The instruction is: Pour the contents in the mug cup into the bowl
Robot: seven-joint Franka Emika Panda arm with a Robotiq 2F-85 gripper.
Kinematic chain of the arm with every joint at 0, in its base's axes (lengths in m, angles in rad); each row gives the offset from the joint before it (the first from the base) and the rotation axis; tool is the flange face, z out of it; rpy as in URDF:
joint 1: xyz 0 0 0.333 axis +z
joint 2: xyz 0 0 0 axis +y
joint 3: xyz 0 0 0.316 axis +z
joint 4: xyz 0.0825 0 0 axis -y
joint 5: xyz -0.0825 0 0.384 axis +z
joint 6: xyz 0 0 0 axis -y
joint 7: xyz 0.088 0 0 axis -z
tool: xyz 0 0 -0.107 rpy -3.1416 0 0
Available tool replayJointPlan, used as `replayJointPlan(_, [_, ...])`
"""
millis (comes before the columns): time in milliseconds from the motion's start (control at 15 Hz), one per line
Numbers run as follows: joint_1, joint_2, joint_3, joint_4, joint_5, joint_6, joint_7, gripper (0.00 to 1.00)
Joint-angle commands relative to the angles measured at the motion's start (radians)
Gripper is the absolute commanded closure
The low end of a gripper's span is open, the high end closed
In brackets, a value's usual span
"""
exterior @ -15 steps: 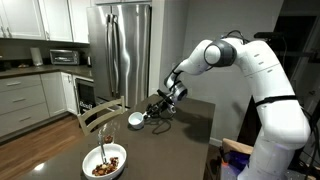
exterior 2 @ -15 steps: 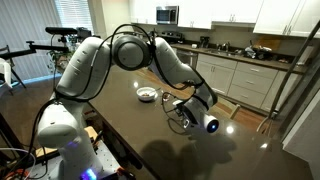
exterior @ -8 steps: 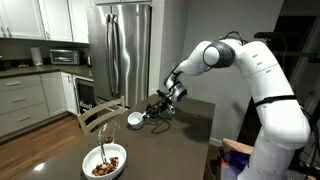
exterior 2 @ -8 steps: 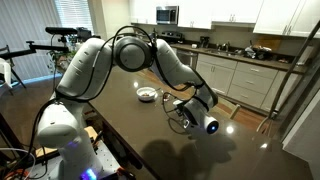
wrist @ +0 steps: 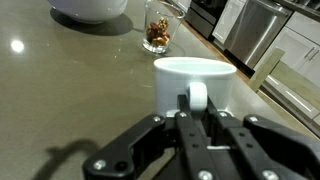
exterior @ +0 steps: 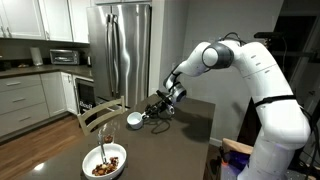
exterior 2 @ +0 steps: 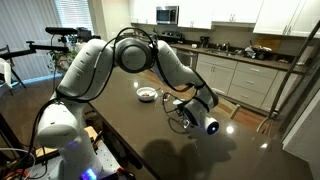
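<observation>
The white mug cup [wrist: 195, 78] stands on the dark table just ahead of my gripper [wrist: 198, 118]. The fingers are closed on either side of its side handle. In both exterior views the mug [exterior: 134, 119] [exterior 2: 211, 126] sits at the gripper's tip [exterior: 150, 112] [exterior 2: 193, 114], low over the table. The white bowl [exterior: 105, 162] [exterior 2: 147, 94] with a light utensil stands at the other end of the table and holds dark brown bits [exterior: 104, 167]. Its lower side shows at the top of the wrist view [wrist: 90, 10]. The mug's inside is partly visible.
A small clear glass with brown bits [wrist: 157, 32] stands beside the bowl. A wooden chair [exterior: 100, 115] is at the table's edge. A steel fridge [exterior: 120, 50] and kitchen cabinets [exterior 2: 245, 75] stand behind. The dark tabletop [exterior: 170, 145] lies between mug and bowl.
</observation>
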Motion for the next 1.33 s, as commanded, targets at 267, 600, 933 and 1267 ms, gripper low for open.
replayJointPlan(267, [-0.014, 0.024, -0.001, 0.029, 0.031, -0.037, 0.042, 0.59])
replayJointPlan(600, [-0.014, 0.025, -0.005, 0.028, 0.044, -0.032, 0.045, 0.34])
replayJointPlan(933, [0.013, -0.005, -0.021, 0.007, 0.050, 0.040, -0.020, 0.02])
replayJointPlan(1267, [0.041, -0.051, -0.032, -0.002, 0.019, 0.139, -0.073, 0.00])
